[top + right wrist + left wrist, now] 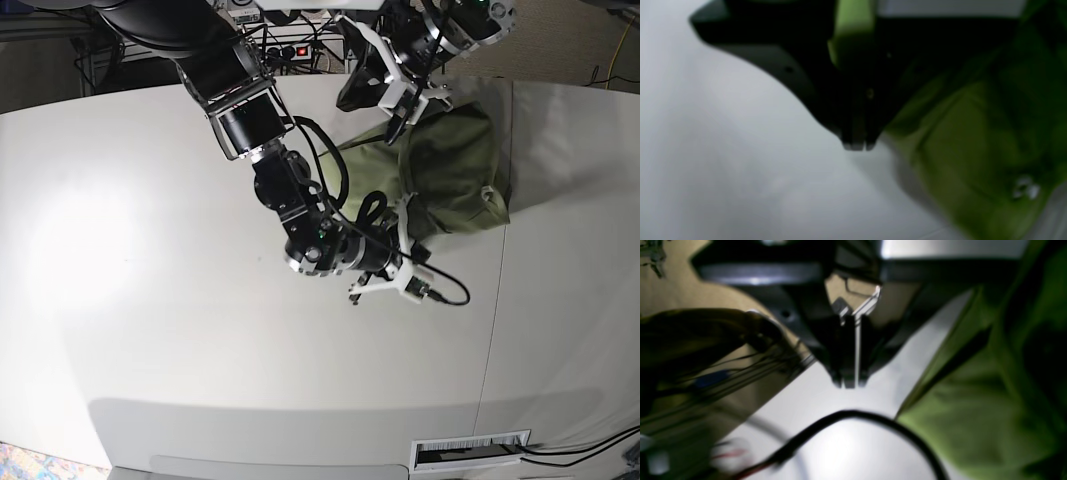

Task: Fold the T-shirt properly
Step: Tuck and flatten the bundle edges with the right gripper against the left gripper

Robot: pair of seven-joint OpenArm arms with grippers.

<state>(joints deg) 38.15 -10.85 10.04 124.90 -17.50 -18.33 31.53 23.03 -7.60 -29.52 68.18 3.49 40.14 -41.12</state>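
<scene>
The T-shirt [450, 170] lies bunched in a green heap at the back right of the white table [150, 300]. It fills the right side of the left wrist view [973, 390] and of the right wrist view [973, 143]. My right gripper [405, 245] hangs at the heap's near left edge; its fingers [857, 145] are shut over bare table, with nothing seen between the tips. My left gripper [395, 130] hovers over the heap's far left edge, shut [850, 385] and empty, with the cloth just beside it.
A black cable [857, 415] loops across the table below the left gripper and trails from the right wrist [445, 297]. A seam [495, 310] runs down the table's right part. Power strips and cords [290, 45] sit behind the table.
</scene>
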